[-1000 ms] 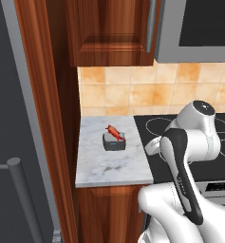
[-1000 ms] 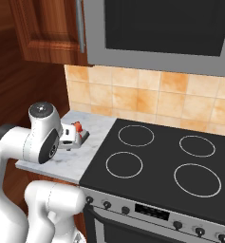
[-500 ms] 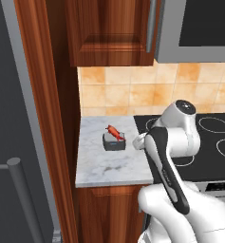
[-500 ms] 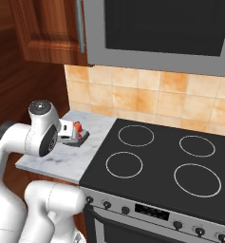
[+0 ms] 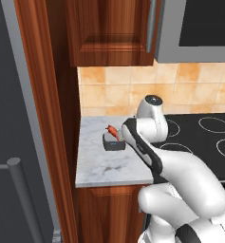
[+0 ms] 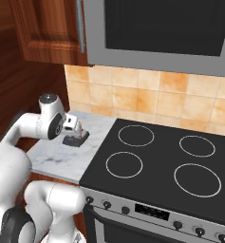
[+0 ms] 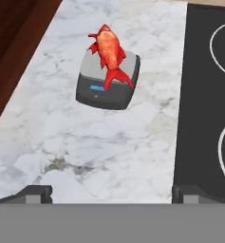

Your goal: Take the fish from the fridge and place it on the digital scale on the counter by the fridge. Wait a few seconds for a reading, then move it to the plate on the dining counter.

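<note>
Fish lies on the lighter grey top of the digital scale, at about 12 o'clock in the hand view, head toward 11, tail fin hanging past the near edge of the scale toward 5. Scale sits on the short marble counter, nearer the stovetop side than the wood side.

Gripper open wide, holding nothing: 2 dark fingertips stand far apart at 7 and 5 o'clock of the hand view, bare marble between them. It hangs back from the scale, apart from fish and scale alike. In the left base view the arm crosses just beside the scale, at its 3 o'clock; fish shows as a red fleck on top.

Handling, as judged: fish looks tiny, light, rigid and smooth-skinned, so likely to squirt out of a hard pinch. Best hold seems across the thick mid-body, jaws either side of the flanks, not on the thin tail or fins. Closing too low could catch the scale's top and drag it.

Room: black stovetop flush at 3 o'clock, flat, no obstacle. Dark wood panel walls the counter at 9 to 10 o'clock; tiled backsplash behind. Upper cabinet overhangs, so a lift should stay modest, then retreat toward 6 o'clock, where the counter's front edge is open.
</note>
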Tool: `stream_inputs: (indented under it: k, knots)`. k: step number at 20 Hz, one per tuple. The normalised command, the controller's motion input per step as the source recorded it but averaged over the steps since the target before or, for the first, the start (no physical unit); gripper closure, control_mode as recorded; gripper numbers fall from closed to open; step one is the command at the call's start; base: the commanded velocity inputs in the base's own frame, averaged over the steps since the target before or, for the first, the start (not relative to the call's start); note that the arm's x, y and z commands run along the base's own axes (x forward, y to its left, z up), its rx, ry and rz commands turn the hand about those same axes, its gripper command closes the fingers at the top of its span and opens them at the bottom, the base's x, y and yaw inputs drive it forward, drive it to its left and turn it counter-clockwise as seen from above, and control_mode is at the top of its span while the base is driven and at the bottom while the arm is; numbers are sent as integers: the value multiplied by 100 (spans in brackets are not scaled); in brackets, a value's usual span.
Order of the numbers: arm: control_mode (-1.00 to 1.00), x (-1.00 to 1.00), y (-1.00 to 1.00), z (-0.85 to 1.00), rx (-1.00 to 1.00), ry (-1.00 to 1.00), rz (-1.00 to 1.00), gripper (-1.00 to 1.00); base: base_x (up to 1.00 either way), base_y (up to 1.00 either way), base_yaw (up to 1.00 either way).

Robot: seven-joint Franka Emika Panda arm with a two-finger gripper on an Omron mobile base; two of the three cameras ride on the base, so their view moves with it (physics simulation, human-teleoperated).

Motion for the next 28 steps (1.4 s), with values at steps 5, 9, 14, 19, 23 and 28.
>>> stream_inputs:
  k: [5, 9, 14, 19, 23, 28]
  knots:
    - [-100, 84, 13, -51, -1, 6, -4, -100, 0, 0, 0]
    - [-100, 59, 1, -43, 0, 2, 2, -100, 0, 0, 0]
    - [-100, 30, 0, -34, 0, 1, 10, -100, 0, 0, 0]
    - [-100, 26, 0, -42, 0, 0, 19, -100, 0, 0, 0]
    - [-100, 53, 1, -27, 0, 0, 16, -100, 0, 0, 0]
    - [-100, 69, 9, -8, 0, 0, 5, -100, 0, 0, 0]
